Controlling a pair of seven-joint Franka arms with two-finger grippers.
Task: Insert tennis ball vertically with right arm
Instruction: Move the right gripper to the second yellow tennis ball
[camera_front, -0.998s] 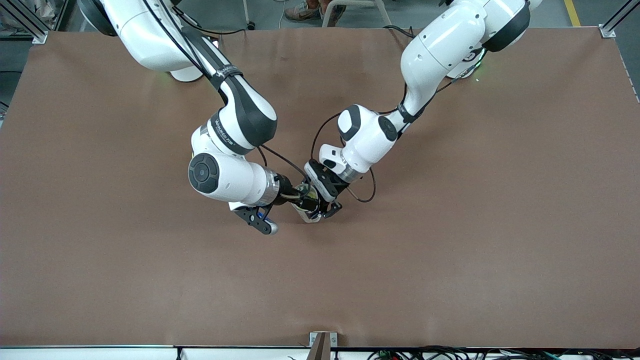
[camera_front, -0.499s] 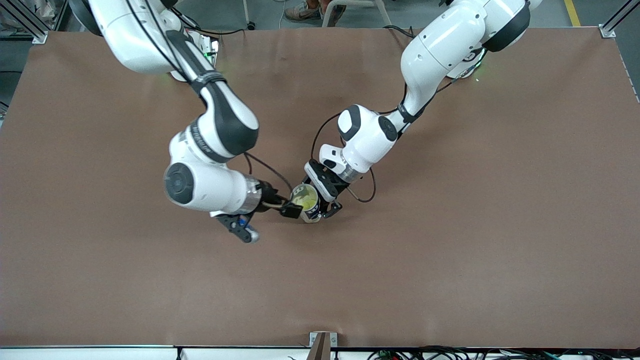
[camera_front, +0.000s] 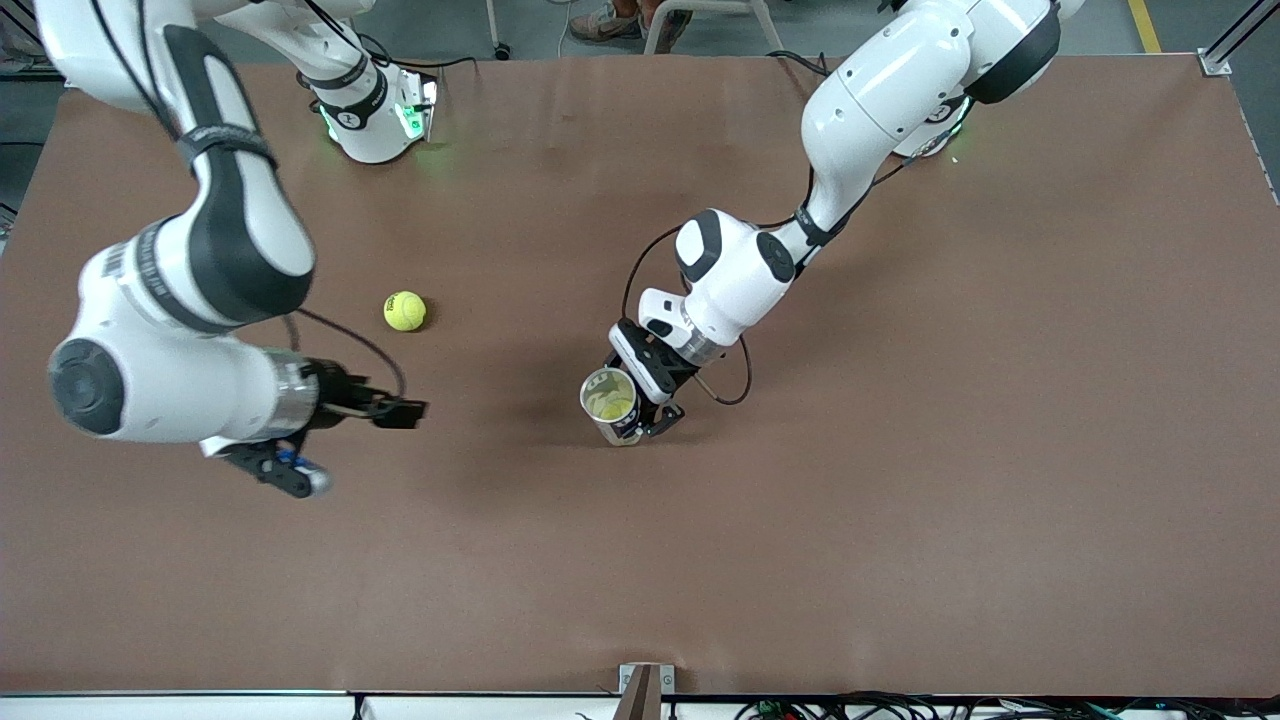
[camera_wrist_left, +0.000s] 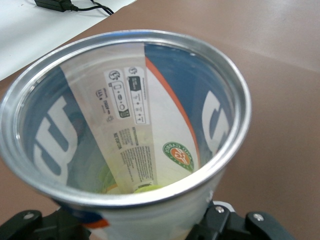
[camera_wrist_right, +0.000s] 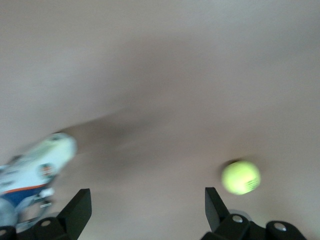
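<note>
The right hand (camera_front: 405, 412), which was at the can's (camera_front: 611, 405) mouth a second ago, has swung away toward the right arm's end of the counter (camera_front: 900, 500), fingers spread and empty. A ball (camera_front: 609, 405) lies inside the can, so one insertion looks done. The left hand (camera_front: 650, 400) pinches the upright, open-topped can. Another yellow-green ball (camera_front: 405, 311) sits loose on the counter, likely next.

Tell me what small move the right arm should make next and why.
Probably swing the open, empty right claw over the loose yellow-green tennis ball on the brown table and lower onto it. The left claw holds the clear plastic ball can upright, mouth open, with a ball already inside.
</note>
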